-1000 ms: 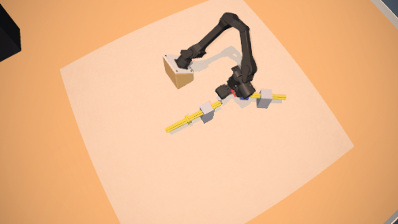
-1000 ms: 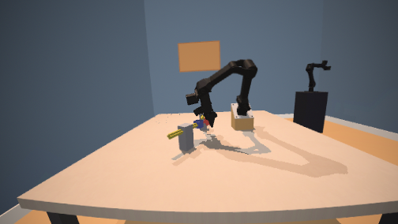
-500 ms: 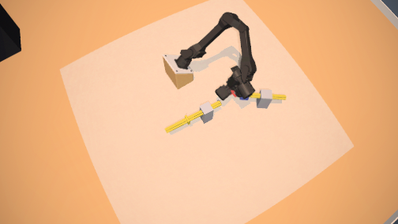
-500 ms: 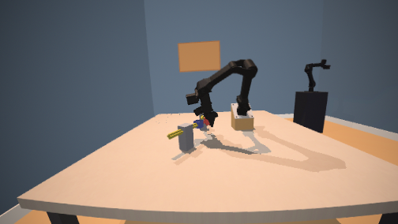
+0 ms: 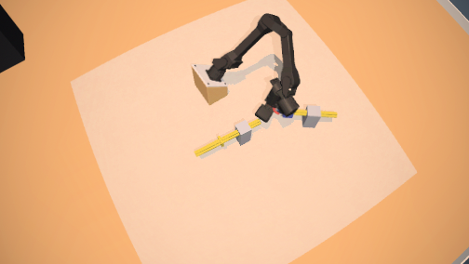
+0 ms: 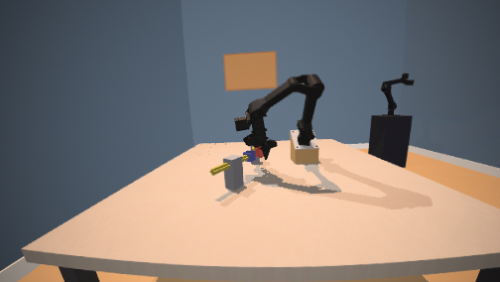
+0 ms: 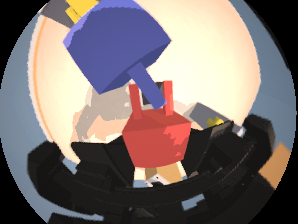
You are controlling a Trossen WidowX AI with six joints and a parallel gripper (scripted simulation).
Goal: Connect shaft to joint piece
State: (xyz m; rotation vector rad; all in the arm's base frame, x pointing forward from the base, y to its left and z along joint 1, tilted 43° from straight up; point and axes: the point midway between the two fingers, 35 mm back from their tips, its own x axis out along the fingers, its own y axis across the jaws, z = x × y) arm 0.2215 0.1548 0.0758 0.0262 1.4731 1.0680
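Note:
My gripper is shut on the red joint piece, with one finger on each side. Two red prongs reach towards the pin of the blue hinge part. The fixed yellow shaft runs from the blue part through a grey block. The second yellow shaft lies at an angle through its own grey block and has a small crosspiece. The arm hides its inner end in the top view. The joint's opening faces the blue part's pin.
The arm's base stands on a wooden block behind the shafts. The pale table top carries both shaft blocks. A dark pedestal with another arm stands away from the table.

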